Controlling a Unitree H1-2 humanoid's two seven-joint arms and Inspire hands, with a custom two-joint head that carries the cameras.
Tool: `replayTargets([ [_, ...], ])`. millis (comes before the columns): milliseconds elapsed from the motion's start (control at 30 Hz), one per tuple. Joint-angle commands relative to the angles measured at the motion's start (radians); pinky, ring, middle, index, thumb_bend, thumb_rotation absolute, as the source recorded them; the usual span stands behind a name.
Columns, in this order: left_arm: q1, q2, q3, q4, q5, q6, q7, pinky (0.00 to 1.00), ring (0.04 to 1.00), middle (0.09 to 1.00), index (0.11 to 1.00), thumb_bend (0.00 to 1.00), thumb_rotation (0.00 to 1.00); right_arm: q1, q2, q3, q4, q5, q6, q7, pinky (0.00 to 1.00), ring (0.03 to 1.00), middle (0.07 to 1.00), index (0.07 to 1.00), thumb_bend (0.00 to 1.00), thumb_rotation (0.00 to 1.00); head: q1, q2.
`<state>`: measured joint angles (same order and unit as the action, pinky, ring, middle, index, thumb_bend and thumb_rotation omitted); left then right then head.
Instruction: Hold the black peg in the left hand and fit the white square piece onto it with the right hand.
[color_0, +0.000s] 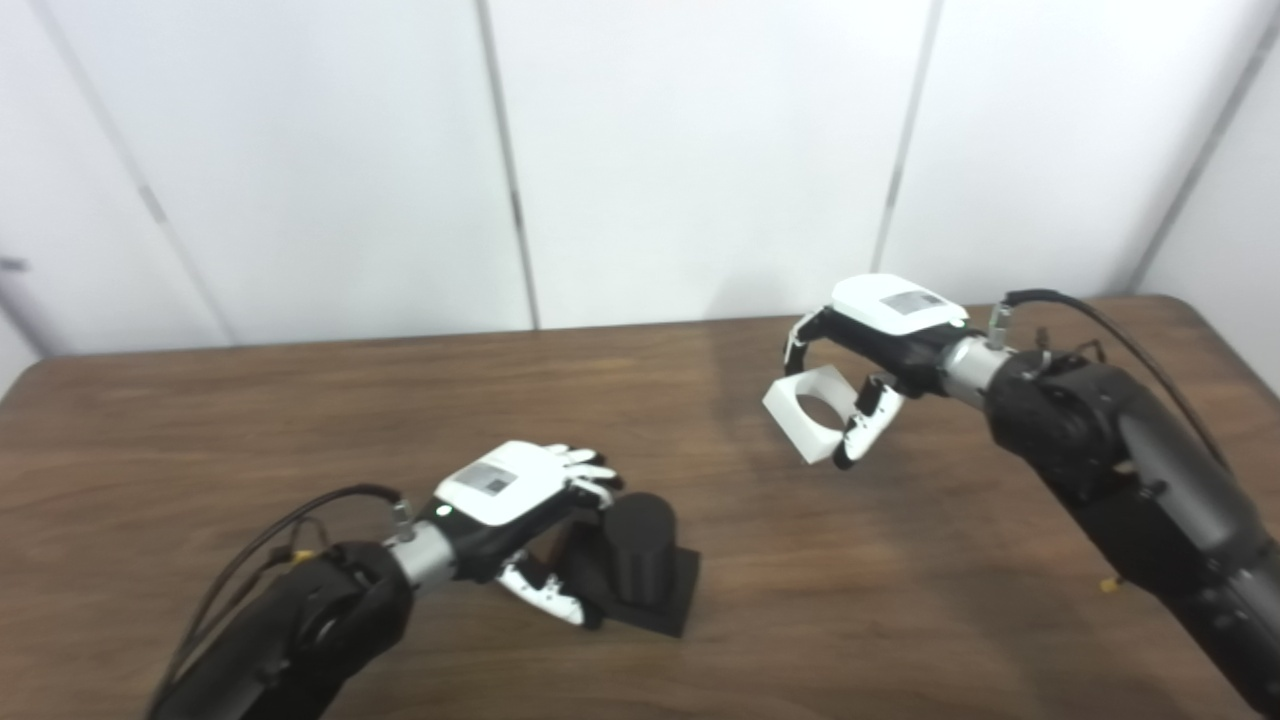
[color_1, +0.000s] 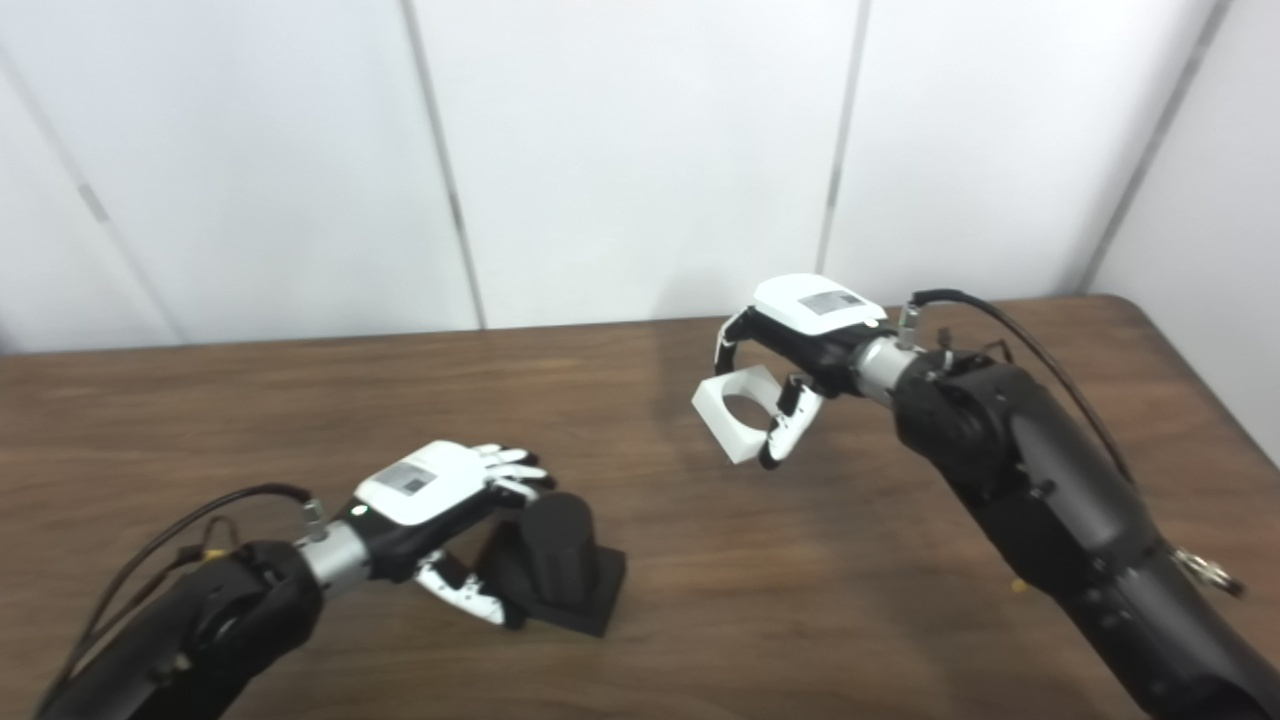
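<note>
The left hand (color_0: 520, 500) is seen low over the desk (color_0: 300, 420), its fingers (color_0: 585, 470) reaching to the top of the black peg (color_0: 640, 545) and its thumb lying against the peg's square base. Whether the peg is truly gripped or merely touched cannot be told; its base appears to rest on the desk, the round post standing upright.

The right hand (color_1: 800, 355) is held raised above the desk, well apart from the left, and is closed upon the white square piece (color_1: 735, 412). The piece is pinched between fingers above and thumb below, tilted, with its round hole turned toward the cameras. Pale wall panels (color_0: 700, 150) are seen behind the desk.
</note>
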<state>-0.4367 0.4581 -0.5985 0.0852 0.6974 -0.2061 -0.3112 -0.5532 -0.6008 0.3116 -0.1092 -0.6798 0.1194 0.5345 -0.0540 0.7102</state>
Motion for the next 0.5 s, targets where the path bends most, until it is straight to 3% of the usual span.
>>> replayTargets([
  [0,0.034,-0.004,-0.063,0.035,0.079,0.006,-0.083,0.94,0.944,0.880,0.489,0.52,0.07,-0.062,-0.006,-0.030,-0.048,0.020,0.011,0.013,0.73,0.803,0.751,0.480,0.52,0.13,-0.001,0.001],
  [467,0.024,-0.027,-0.064,0.042,0.081,0.023,-0.095,0.94,0.949,0.890,0.489,0.52,0.07,-0.075,-0.005,-0.040,-0.162,0.154,0.043,0.168,0.73,0.839,0.763,0.479,0.52,0.13,0.056,0.011],
])
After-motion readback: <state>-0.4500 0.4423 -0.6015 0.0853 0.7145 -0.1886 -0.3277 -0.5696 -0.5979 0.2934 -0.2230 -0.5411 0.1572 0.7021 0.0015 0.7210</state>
